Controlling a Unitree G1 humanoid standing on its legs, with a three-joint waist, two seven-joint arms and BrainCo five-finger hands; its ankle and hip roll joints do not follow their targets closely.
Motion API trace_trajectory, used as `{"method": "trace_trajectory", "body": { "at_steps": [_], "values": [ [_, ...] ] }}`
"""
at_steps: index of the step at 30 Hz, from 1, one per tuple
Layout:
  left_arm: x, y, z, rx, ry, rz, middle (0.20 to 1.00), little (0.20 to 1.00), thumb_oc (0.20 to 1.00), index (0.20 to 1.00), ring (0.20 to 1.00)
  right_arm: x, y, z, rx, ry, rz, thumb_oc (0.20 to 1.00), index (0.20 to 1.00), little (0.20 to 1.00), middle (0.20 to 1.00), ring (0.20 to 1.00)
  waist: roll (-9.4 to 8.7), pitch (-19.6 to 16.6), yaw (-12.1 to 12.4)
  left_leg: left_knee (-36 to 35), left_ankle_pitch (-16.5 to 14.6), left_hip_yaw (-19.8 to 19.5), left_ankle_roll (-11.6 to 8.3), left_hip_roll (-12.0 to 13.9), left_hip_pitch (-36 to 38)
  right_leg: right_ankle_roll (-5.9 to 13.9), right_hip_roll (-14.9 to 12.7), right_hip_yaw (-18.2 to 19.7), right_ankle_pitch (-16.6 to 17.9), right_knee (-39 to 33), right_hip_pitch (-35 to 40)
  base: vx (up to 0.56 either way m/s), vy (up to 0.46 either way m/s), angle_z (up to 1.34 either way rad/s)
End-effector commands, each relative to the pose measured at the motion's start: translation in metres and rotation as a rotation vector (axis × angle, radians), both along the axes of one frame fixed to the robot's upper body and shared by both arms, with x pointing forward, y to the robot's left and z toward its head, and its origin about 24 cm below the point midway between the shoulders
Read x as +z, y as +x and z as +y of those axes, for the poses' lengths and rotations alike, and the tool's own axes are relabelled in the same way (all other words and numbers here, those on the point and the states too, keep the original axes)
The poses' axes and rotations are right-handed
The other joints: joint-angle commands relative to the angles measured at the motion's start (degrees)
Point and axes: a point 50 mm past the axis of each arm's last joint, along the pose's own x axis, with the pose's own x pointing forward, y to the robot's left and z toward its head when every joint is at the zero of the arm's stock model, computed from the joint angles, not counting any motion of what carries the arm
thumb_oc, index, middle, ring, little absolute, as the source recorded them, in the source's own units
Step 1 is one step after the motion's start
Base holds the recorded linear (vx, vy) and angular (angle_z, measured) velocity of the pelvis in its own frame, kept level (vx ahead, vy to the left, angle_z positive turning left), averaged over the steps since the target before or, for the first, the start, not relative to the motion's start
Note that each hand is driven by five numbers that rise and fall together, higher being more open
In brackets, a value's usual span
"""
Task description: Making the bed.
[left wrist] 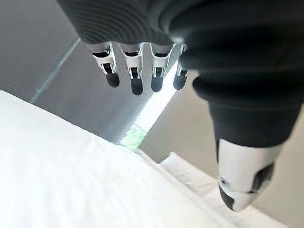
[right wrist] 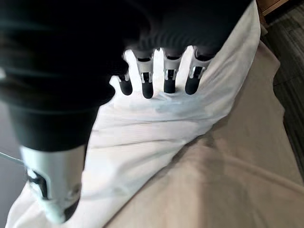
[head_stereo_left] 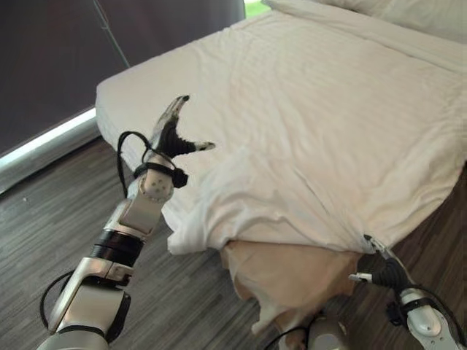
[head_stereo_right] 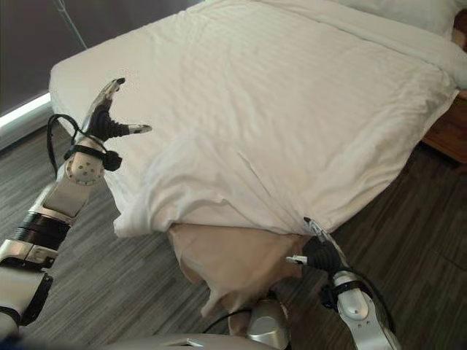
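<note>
A white duvet (head_stereo_left: 306, 124) covers the bed, and its near corner (head_stereo_left: 219, 219) is bunched and hangs off the foot. Below that corner a beige sheet (head_stereo_left: 292, 273) shows over the mattress end. My left hand (head_stereo_left: 169, 131) is raised above the duvet's left edge, fingers straight and thumb out, holding nothing; its fingers (left wrist: 137, 78) are spread over the white cover (left wrist: 71, 180). My right hand (head_stereo_right: 321, 248) is low at the foot of the bed, its straight fingers (right wrist: 156, 78) against the duvet's hanging edge (right wrist: 142, 133), next to the beige sheet (right wrist: 228, 180).
A white pillow (head_stereo_left: 408, 14) lies at the head of the bed. A dark curtain (head_stereo_left: 66, 51) hangs along the left with a bright strip at its foot. Wood-look floor (head_stereo_left: 44, 226) surrounds the bed. A wooden bedside unit (head_stereo_right: 449, 124) stands at the right.
</note>
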Motion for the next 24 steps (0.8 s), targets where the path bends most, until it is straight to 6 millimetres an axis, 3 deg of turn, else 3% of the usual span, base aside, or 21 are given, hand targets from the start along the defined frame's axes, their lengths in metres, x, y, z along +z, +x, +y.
{"method": "trace_trajectory", "body": {
  "at_steps": [1, 8, 15, 20, 23, 24],
  "values": [
    [0.03, 0.008, 0.004, 0.041, 0.069, -0.098, 1.0, 1.0, 1.0, 1.0, 1.0, 0.024, 0.003, 0.007, 0.054, 0.035, -0.132, 1.0, 1.0, 1.0, 1.0, 1.0, -0.85, -1.8, -1.2, -2.3, 9.6, -1.3, -4.69, 5.1, 1.0, 5.39, -0.6, -0.2, -0.5, -2.4, 7.3, 0.02, -0.049, -0.32],
    [0.002, 0.007, 0.001, 0.023, 0.01, -0.018, 1.0, 1.0, 1.0, 1.0, 1.0, 0.017, -0.005, 0.01, 0.084, 0.037, -0.089, 1.0, 1.0, 1.0, 1.0, 1.0, -0.64, -1.6, -1.4, -2.2, 10.8, -0.1, -5.42, 5.9, 2.0, 5.54, -0.6, 0.0, -0.7, -4.5, 9.4, 0.0, -0.041, -0.16],
    [-0.022, 0.021, 0.002, 0.086, 0.067, 0.106, 1.0, 1.0, 1.0, 1.0, 1.0, 0.023, -0.014, 0.019, 0.153, 0.045, -0.107, 1.0, 1.0, 1.0, 1.0, 1.0, 0.32, -1.0, -3.4, -2.3, 11.5, 1.5, -5.99, 6.4, 1.7, 6.22, -0.7, 0.9, 0.0, -4.7, 8.2, 0.0, -0.031, -0.06],
    [-0.074, 0.019, -0.023, 0.03, -0.047, 0.241, 1.0, 1.0, 1.0, 1.0, 1.0, 0.012, -0.014, 0.018, 0.167, 0.06, -0.058, 1.0, 1.0, 1.0, 1.0, 1.0, 1.88, 1.5, -6.9, -2.3, 13.5, 3.5, -7.19, 8.0, -1.8, 7.01, -1.0, 3.1, 1.5, -4.9, 3.2, -0.09, -0.013, -0.12],
    [-0.08, 0.02, -0.029, 0.021, -0.09, 0.256, 1.0, 1.0, 1.0, 1.0, 1.0, 0.01, -0.011, 0.015, 0.157, 0.052, -0.048, 1.0, 1.0, 1.0, 1.0, 1.0, 2.6, 1.8, -7.4, -2.3, 14.0, 3.7, -7.46, 8.6, -3.6, 7.23, -1.0, 3.6, 2.1, -5.0, 0.9, -0.1, 0.003, -0.2],
    [-0.091, 0.019, -0.033, 0.027, -0.11, 0.3, 1.0, 1.0, 1.0, 1.0, 1.0, 0.008, -0.008, 0.015, 0.157, 0.059, -0.044, 1.0, 1.0, 1.0, 1.0, 1.0, 2.89, 2.4, -7.9, -2.3, 14.3, 3.8, -7.66, 8.9, -4.8, 7.45, -1.0, 4.3, 2.4, -5.0, -0.8, -0.17, 0.014, -0.24]
  ]
}}
